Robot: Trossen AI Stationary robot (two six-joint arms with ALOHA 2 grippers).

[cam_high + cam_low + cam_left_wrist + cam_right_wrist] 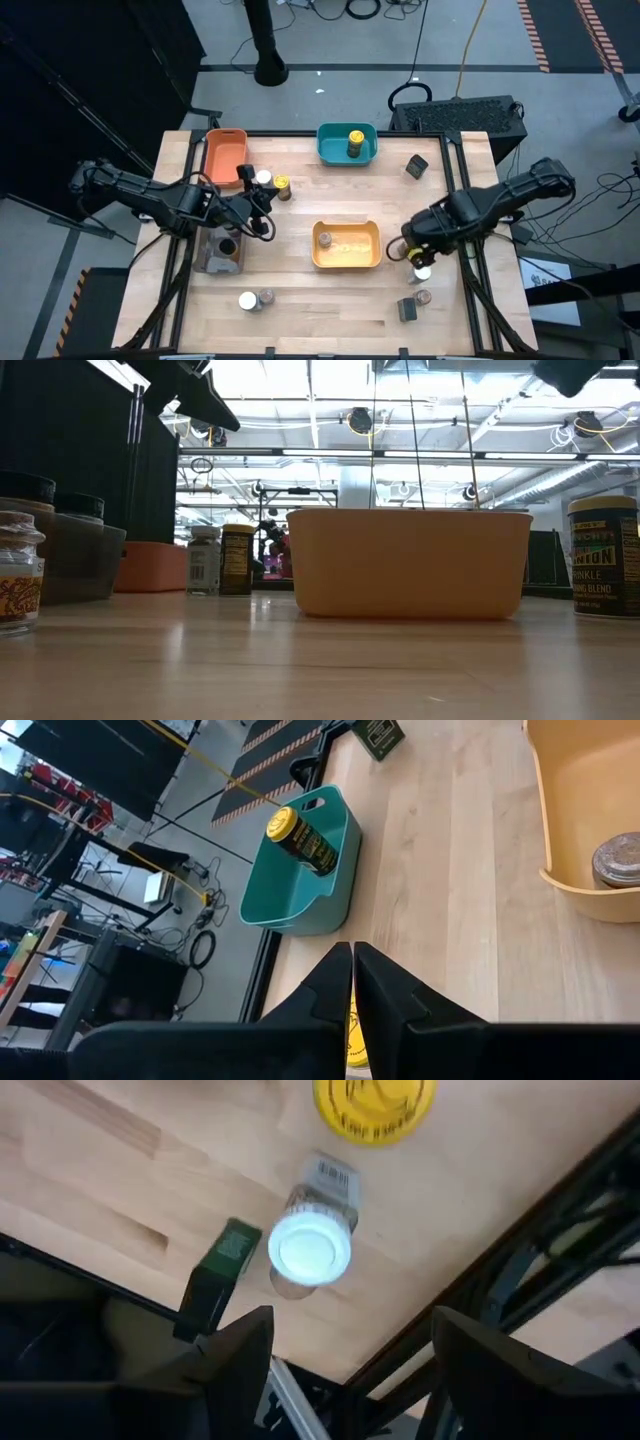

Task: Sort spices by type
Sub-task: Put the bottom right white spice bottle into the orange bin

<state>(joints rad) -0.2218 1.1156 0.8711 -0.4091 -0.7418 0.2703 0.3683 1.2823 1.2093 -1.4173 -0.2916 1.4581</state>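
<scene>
While the left arm reaches in from the desk's (330, 300) left side, its left end effector (353, 982) is pinched fully shut with nothing between the fingers, poised just beside two jars: a white-lidded jar (263, 177) and a yellow-lidded jar (283, 186) standing next to the orange bin (225, 152). Over on the other side, the right end effector (350, 1342) hangs with its fingers spread wide, empty, directly above a white-capped jar (311, 1248) near the desk's right edge. A yellow lid (373, 1104) sits close by it, and a dark green box (218, 1278) lies just beyond. The teal bin (300, 870) at the far edge holds one yellow-topped dark jar (300, 838), standing upright. The yellow bin (346, 245) in the middle has a grey-lidded jar (617, 860) inside. More jars stand loose at the near edge (256, 299), and a grey bin (220, 250) holds a black-lidded one.
</scene>
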